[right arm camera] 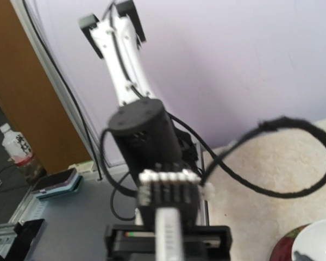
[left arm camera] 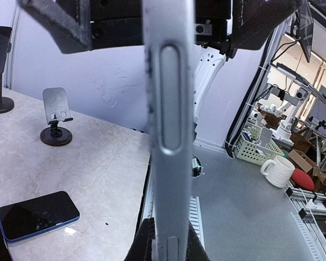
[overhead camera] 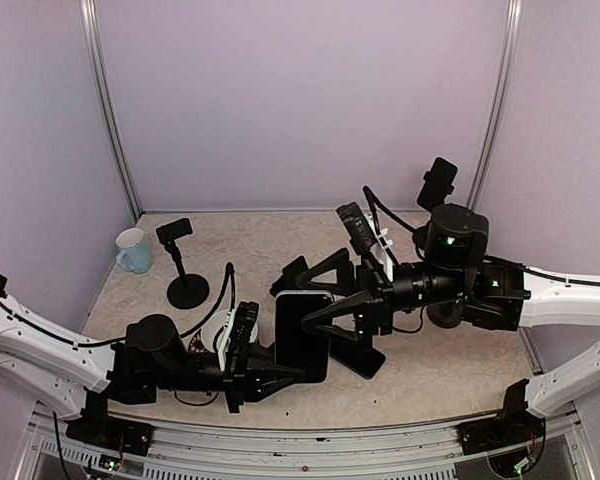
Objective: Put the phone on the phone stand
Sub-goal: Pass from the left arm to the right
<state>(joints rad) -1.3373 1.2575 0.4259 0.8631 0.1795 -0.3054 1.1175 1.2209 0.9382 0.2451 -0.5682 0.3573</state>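
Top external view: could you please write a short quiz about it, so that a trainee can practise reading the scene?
1. True or false: the left pincer is shut on the phone, which stands on its edge.
2. Where does the mug stand? A) at the far left of the table, beside a phone stand; B) at the near right corner; C) on top of the phone.
3. Fill in: the jaws of the right pincer stand ____.

Key: 1 true; 2 A; 3 open.
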